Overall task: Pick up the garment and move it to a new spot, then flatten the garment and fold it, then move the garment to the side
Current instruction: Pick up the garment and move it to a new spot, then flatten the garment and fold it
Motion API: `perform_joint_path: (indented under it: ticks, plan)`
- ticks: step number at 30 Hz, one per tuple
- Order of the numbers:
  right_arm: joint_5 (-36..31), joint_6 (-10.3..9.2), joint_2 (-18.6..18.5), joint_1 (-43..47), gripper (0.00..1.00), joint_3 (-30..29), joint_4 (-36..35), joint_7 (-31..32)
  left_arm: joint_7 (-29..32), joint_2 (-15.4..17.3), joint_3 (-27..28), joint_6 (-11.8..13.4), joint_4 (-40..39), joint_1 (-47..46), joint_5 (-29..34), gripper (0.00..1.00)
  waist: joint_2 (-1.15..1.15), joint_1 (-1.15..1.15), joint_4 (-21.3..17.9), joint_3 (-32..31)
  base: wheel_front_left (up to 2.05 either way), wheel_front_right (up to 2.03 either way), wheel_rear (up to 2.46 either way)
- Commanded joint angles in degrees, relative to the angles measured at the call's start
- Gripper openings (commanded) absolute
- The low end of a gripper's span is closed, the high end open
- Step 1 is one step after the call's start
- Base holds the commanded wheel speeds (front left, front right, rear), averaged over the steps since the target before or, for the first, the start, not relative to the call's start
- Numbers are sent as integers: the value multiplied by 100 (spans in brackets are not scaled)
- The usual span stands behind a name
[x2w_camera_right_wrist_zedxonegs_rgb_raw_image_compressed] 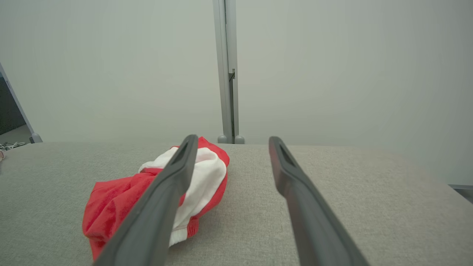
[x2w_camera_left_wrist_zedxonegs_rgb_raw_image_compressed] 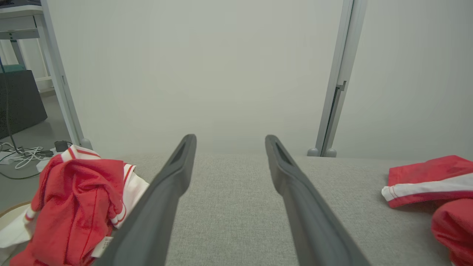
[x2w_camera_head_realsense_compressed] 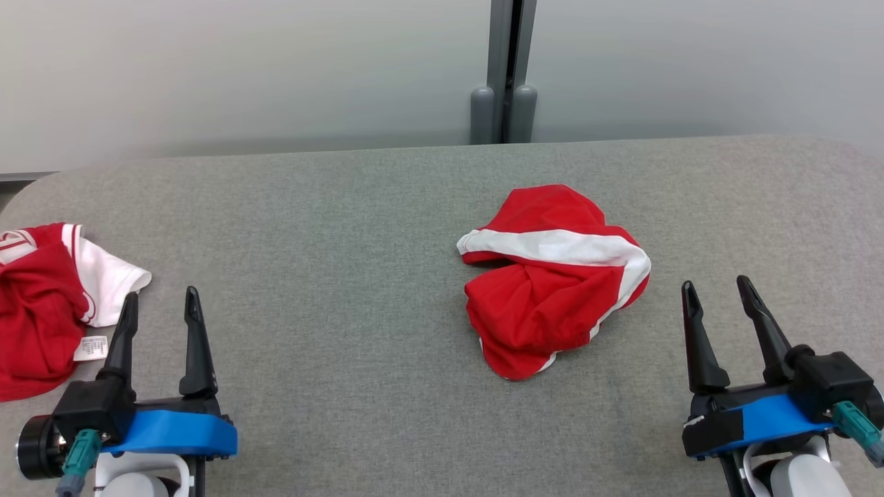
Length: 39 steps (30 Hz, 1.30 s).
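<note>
Grey table (x2w_camera_head_realsense_compressed: 331, 207) holds a crumpled garment (x2w_camera_head_realsense_compressed: 556, 279), long axis 12 to 6 o'clock. Left gripper (x2w_camera_head_realsense_compressed: 160, 304) at 9, right gripper (x2w_camera_head_realsense_compressed: 722, 293) at 3, fingers apart.

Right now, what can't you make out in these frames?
- Centre garment, head view: crumpled, so its folds hide its type and underside.
- Same garment, right wrist view: a finger of the right claw covers its middle.
- Left garment: cut off by the head view's left edge.
- Its tag: too small to read.
</note>
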Motion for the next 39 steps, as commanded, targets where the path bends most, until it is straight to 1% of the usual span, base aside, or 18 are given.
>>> perform_joint_path:
  ticks: [1, 16, 39]
  plan:
    - [-15, 1, -4, 80, 100, -24, 42, 8, -15, -17, -19, 41, -35, 48, 56, 100, 0, 1, 21, -26, 0, 0, 0]
    - [4, 1, -3, 123, 100, 23, 89, 51, -15, -11, -35, 108, -172, 232, 51, 100, 0, 1, 68, -118, 0, 0, 0]
    - [75, 1, -3, 18, 100, 104, 150, -3, -15, 55, -90, 117, -125, 119, 15, 100, 0, 1, 75, -94, 0, 0, 0]
